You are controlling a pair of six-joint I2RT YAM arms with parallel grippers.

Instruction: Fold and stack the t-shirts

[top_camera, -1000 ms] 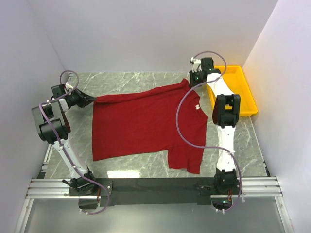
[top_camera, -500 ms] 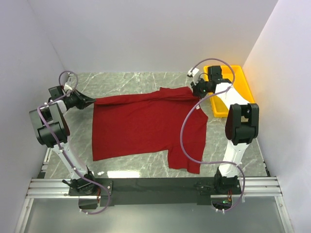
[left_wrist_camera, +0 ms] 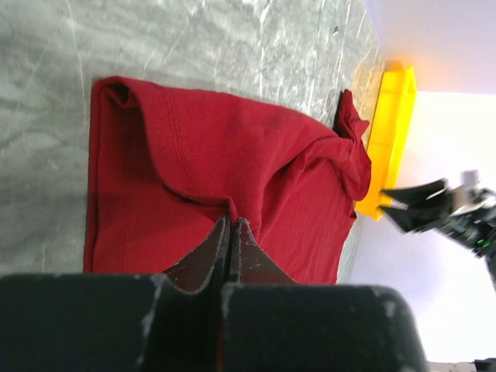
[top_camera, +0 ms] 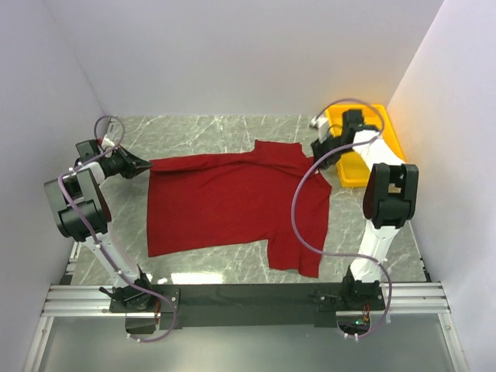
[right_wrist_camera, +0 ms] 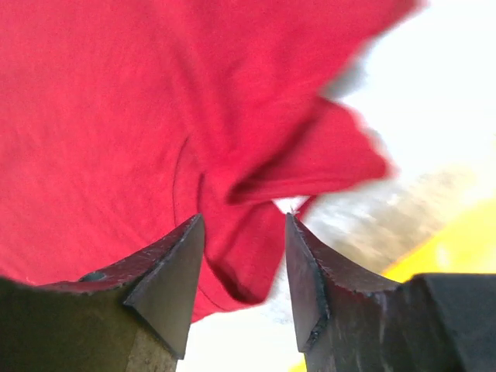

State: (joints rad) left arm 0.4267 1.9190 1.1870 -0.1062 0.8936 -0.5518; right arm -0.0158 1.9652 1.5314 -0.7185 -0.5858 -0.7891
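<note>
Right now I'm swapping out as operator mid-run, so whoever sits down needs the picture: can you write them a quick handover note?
Left end effector: shut on the t-shirt at its far-left corner.
Right end effector: open, holding nothing, near the yellow tray.
T-shirt: spread mostly flat on the table, bunched at its far-right shoulder.
Done: far edge partly folded over.
Left: finish folding it, then stack.

The left white-and-black arm (top_camera: 101,240) leans out to its own left, with the wrist turned inward and held low. Its black two-finger gripper (left_wrist_camera: 230,221) is pinched tight on an edge of the dark red cloth t-shirt (left_wrist_camera: 232,147). The right white-and-black arm (top_camera: 372,236) stands tall, elbow high and forearm reaching to the far side — its black two-finger gripper (right_wrist_camera: 244,218) holds its fingers spread apart.
</note>
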